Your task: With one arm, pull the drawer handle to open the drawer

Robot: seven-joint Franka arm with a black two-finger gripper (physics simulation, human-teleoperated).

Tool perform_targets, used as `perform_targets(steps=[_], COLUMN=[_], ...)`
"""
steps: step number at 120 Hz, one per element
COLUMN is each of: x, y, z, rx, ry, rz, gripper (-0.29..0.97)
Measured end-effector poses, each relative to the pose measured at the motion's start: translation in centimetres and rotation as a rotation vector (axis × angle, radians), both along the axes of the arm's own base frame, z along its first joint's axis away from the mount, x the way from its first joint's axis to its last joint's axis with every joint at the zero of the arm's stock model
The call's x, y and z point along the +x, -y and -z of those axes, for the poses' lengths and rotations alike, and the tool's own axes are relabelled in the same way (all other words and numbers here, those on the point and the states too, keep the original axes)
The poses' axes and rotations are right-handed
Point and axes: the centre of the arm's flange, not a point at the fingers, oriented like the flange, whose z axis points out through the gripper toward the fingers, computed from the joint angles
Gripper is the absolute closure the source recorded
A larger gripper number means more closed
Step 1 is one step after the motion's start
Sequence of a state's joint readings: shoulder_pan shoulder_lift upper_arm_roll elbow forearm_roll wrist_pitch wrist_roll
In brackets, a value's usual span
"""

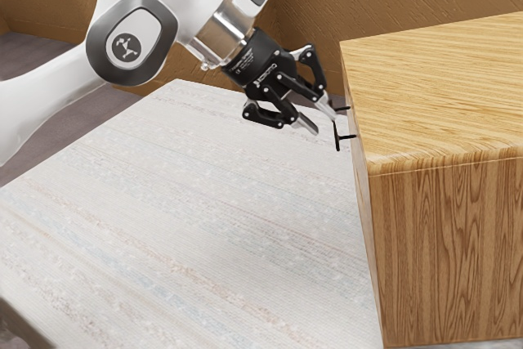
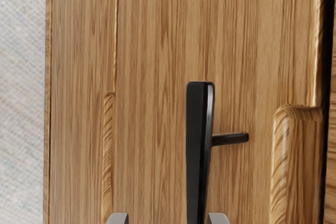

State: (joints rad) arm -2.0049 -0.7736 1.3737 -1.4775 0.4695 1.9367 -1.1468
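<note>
A wooden cabinet (image 1: 441, 96) stands on the table at the exterior view's right. Its drawer front (image 2: 157, 51) faces my hand and lies level with the cabinet face. A thin black handle (image 1: 338, 138) stands off that front on short stems; in the wrist view its bar (image 2: 199, 150) runs lengthwise with one stem showing beside it. My black gripper (image 1: 320, 114) is open and sits right at the handle. In the wrist view, the two fingertips (image 2: 117, 217) stand on either side of the bar, which is much closer to one of them.
The pale table top (image 1: 180, 218) stretches wide below and to the exterior view's left of my hand. Brown walls close off the back. The cabinet's tall side (image 1: 441, 251) blocks the exterior view's right.
</note>
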Motion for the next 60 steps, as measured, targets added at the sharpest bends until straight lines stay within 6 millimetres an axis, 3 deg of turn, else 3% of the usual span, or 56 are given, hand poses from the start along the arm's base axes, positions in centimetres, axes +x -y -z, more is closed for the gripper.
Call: perform_targets(steps=[36,60], x=[0.9,0.6], y=[-1.0,-0.4], z=[1.3,0.5], rx=[-0.001,0.015], ry=[-0.013,0.008], rz=[-0.013,-0.014], gripper=[0.60,0.61])
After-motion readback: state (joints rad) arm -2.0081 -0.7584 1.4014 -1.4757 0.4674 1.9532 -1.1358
